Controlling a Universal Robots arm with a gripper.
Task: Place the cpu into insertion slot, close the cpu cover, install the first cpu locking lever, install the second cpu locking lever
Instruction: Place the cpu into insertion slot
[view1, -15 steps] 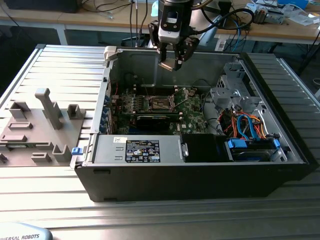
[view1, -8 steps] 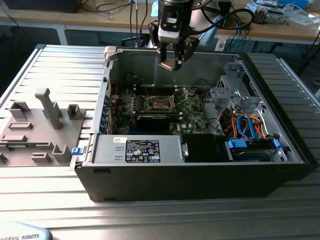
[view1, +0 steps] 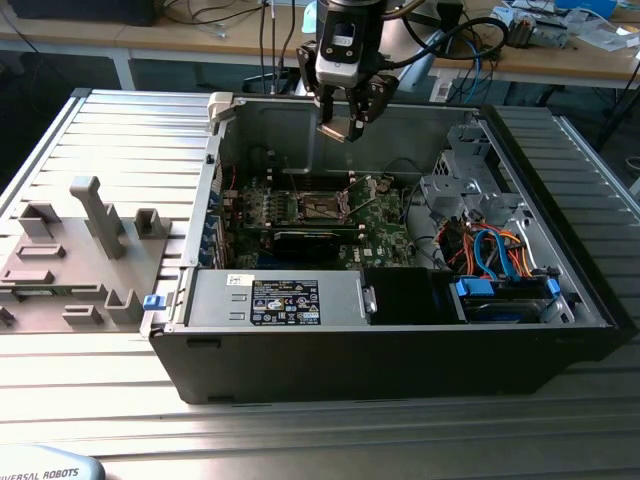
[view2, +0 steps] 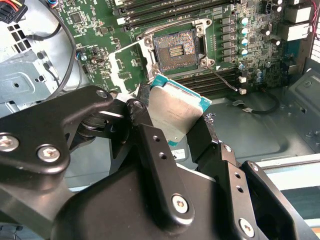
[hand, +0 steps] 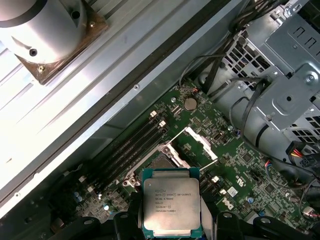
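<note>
My gripper (view1: 345, 122) hangs above the open computer case, shut on the cpu (view1: 333, 130). In both wrist views the cpu (view2: 177, 107) (hand: 171, 202) is a flat square chip with a silver top, clamped by its edges between the black fingers (view2: 150, 145). Below it on the green board lies the insertion slot (view2: 176, 48) (view1: 318, 207), bare, with its contacts showing. The cpu cover (view2: 127, 65) (hand: 199, 144) is swung open beside the slot. Thin wire locking levers (view2: 222, 80) stand loose next to the socket.
Memory slots (view2: 165, 10) run along the socket. A metal drive cage (view1: 465, 185) with cables (view1: 490, 250) fills the case at the exterior view's right. The power supply (view1: 280, 300) sits along the near wall. A grey fixture tray (view1: 80, 250) lies outside, at the exterior view's left.
</note>
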